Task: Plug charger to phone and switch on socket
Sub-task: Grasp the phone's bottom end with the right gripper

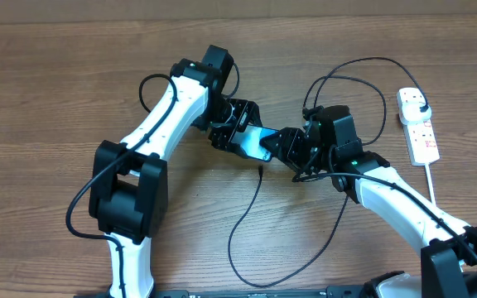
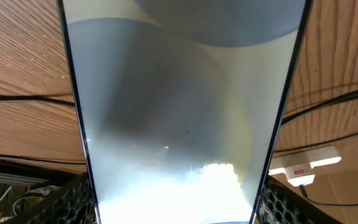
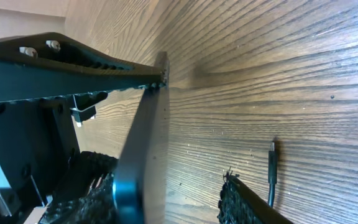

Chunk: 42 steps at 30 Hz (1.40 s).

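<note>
1. Phone (image 2: 179, 124) fills your left wrist view. Its long dark edges sit between the mesh pads (image 2: 70, 202) of the left gripper (image 1: 240, 136), which is clamped on it with the jaws set wide to the phone's width.
2. You have it raised over the middle of the table (image 1: 56, 83), between the two arms.
3. Your right gripper (image 1: 288, 149) straddles the free end, part open. Bare wood shows between its lower finger (image 3: 247, 199) and the phone, so I judge there is no grip there.
4. Expect a light, rigid slab with slick, breakable glass. Hold it by the side edges, never the faces, and keep the port end clear.
5. The charger cable (image 1: 247, 223) is thin and limp. Its connector tip (image 3: 271, 163) lies loose on the wood near the phone. Pinch it right behind the tip, because slack cable won't push.
6. The wood is flat and matt. The power strip (image 1: 419, 124) lies near the right edge with a black plug (image 1: 421, 106) at its far end, and cable loops trail toward the near edge.
</note>
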Tool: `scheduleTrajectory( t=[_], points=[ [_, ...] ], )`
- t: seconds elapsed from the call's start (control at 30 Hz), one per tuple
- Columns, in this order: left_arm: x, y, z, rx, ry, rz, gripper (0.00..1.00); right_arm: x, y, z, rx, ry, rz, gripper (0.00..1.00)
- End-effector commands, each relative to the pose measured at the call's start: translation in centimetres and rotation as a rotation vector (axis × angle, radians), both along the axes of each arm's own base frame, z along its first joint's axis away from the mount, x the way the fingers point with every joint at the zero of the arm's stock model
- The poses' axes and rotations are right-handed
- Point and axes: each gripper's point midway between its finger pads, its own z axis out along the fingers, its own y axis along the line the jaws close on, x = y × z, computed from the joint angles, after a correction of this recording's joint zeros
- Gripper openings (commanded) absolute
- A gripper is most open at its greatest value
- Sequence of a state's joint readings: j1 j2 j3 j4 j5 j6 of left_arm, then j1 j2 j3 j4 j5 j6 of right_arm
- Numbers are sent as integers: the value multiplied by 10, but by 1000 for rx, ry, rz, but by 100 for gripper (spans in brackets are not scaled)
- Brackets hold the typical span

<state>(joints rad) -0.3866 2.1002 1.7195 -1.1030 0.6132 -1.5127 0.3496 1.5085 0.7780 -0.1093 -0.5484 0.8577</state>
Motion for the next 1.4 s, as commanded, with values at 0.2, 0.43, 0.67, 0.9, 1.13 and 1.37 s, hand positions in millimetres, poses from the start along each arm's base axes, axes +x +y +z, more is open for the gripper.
scheduleTrajectory(
  t=[0.2, 0.43, 0.67, 0.9, 1.13, 1.37],
  points=[
    [-5, -29, 20, -58, -53, -49, 4, 4, 2, 5, -11, -37, 12, 45],
    [-6, -32, 21, -62, -50, -48, 4, 5, 1, 5, -15, -38, 8, 30],
    [-6, -32, 21, -61, -47, -43, 4, 6, -2, 2, -31, -35, -5, 28],
    [-5, -33, 20, -56, -43, -28, 4, 7, -3, 1, -40, -35, -14, 26],
    [-4, -31, 18, -33, -48, -20, 4, 7, -5, 0, -49, -33, -21, 24],
    [-6, -33, 16, -10, -50, -18, 4, 6, -2, -2, -65, -40, -22, 24]
  ],
)
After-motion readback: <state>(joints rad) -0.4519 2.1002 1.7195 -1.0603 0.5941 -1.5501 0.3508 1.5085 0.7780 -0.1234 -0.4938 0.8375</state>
